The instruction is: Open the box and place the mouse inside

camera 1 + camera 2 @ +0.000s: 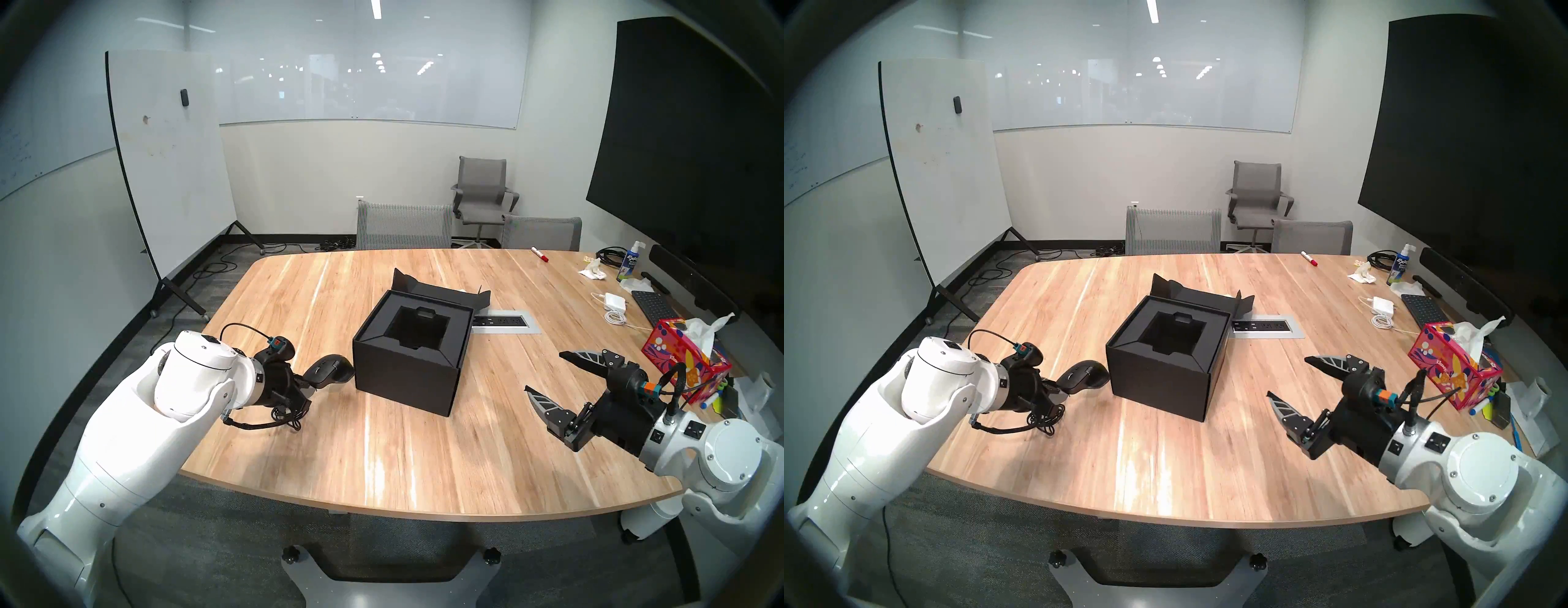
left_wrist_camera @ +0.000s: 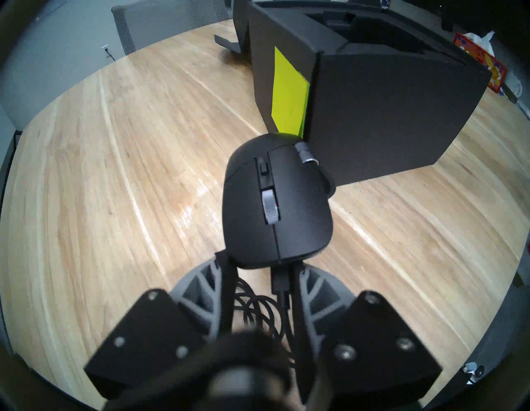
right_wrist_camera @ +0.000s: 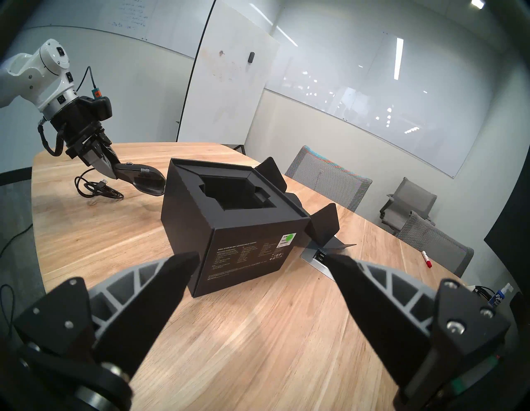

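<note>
The black box stands open at the table's middle, its lid flap folded back and the black insert's empty cavity showing. A yellow-green sticky note is on its left side and a green label on its right side. My left gripper is shut on the black mouse, holding it tilted just left of the box. The mouse also shows in the left wrist view. Its coiled cable lies on the table under the gripper. My right gripper is open and empty, to the right of the box.
A power outlet plate is set in the table behind the box. A red floral tissue box, black keyboard, white charger, spray bottle and red marker lie at the right. Grey chairs stand at the far edge.
</note>
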Tool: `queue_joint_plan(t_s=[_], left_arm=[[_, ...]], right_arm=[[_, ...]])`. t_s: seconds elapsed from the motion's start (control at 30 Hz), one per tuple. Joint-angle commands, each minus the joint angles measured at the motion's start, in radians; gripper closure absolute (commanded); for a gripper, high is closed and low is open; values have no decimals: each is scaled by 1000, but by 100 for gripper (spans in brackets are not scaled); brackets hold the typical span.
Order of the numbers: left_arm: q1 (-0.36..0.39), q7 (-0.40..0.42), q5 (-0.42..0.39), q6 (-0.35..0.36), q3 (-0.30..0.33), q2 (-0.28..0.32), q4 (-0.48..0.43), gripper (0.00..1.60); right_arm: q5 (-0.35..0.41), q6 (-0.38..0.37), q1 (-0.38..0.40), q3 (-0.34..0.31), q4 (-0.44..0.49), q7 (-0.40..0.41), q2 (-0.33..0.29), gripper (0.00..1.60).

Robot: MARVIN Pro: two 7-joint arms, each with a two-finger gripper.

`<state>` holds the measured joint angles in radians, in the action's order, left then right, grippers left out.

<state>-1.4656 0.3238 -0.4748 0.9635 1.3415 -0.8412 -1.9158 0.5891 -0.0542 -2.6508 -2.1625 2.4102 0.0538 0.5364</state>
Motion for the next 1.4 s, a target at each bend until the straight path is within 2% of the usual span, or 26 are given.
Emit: queue_joint_plan(t_s=[0.0, 0.73, 1.2, 1.37], left_arm=[[73, -3, -54, -4, 17, -5, -42, 160], [219, -87, -256, -4, -16, 34, -35, 160], [280, -163, -407, -4, -43, 83, -79, 160], [315, -192, -477, -4, -42, 98, -120, 160]], right_arm=[[-2, 4, 5, -4, 11, 1, -3, 0], [-2, 4, 5, -4, 11, 1, -3, 0], [-2, 4, 6, -4, 11, 1, -3, 0], [-2, 3, 6, -4, 11, 1, -3, 0]])
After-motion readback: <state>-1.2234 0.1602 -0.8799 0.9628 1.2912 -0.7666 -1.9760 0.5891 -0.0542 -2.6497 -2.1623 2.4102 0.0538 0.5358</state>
